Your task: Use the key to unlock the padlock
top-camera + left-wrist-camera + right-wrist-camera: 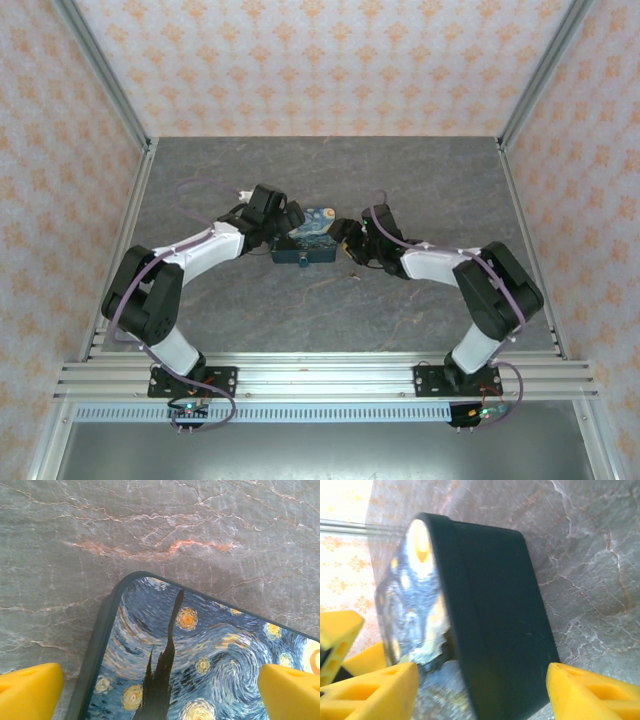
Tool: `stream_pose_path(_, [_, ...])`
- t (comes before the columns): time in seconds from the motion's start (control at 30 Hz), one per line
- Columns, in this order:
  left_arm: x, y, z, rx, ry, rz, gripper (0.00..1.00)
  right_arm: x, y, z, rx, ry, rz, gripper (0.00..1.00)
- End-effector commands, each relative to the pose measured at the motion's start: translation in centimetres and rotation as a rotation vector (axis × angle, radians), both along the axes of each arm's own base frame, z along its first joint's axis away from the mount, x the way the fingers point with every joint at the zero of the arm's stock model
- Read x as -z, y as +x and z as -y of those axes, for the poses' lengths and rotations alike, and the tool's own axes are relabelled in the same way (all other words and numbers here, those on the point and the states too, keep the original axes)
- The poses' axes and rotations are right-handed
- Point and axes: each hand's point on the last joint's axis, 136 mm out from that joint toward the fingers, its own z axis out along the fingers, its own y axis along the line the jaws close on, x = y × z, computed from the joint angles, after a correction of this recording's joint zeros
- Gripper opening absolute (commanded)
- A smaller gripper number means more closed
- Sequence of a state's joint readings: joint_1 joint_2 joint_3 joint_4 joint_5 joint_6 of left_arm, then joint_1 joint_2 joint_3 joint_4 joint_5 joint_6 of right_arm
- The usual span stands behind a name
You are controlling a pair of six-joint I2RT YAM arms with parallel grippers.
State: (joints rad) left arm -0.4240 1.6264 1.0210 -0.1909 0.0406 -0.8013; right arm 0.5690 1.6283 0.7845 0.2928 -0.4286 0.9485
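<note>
The painted box sat at the centre of the top view, its long axis running left to right, with a gripper at each end and both about equally near. The left gripper (160, 692) was spread wide over the box's painted corner. The right gripper (481, 690) straddled its dark edge, fingers close against it. I could not tell whether it was pinching.

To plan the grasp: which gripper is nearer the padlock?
Right, it seems. The right gripper is open over the right end of the painted box; the left gripper is open over the painted face, at the left end.
</note>
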Motion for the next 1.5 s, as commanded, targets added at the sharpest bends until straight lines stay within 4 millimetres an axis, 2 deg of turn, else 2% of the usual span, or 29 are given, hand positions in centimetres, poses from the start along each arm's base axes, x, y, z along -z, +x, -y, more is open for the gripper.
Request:
stream_pose_path(0.0, [-3.8, 0.1, -1.7, -0.014, 0.058, 0.051, 1.0, -3.1, 0.1, 1.1, 0.022, -0.039, 0.084, 0.69])
stream_pose_path(0.2, [-7.3, -1.0, -3.1, -0.007, 0.063, 0.085, 1.0, -4.1, -1.1, 3.0, -0.008, -0.177, 0.088, 0.69])
stream_pose_path(0.4, [-11.1, -1.8, -3.0, 0.045, 0.066, 0.112, 1.0, -3.7, -2.5, 5.2, -0.067, -0.373, 0.057, 0.68])
stream_pose_path(0.63, [-15.2, -2.1, -2.1, 0.061, -0.022, 0.161, 1.0, -1.9, -4.5, 7.8, -0.106, -0.538, -0.025, 0.66])
stream_pose_path(0.8, [-16.5, -2.6, -1.1, 0.055, -0.127, 0.173, 1.0, -0.1, -5.1, 8.4, -0.121, -0.586, -0.094, 0.62])
stream_pose_path(1.0, [-15.7, -2.8, 0.4, 0.065, -0.235, 0.144, 1.0, 1.8, -5.6, 8.3, -0.14, -0.623, -0.143, 0.52])
stream_pose_path(1.47, [-9.8, -3.6, 1.8, 0.077, -0.348, 0.098, 1.0, 4.0, -5.0, 6.3, -0.158, -0.663, -0.188, 0.5])
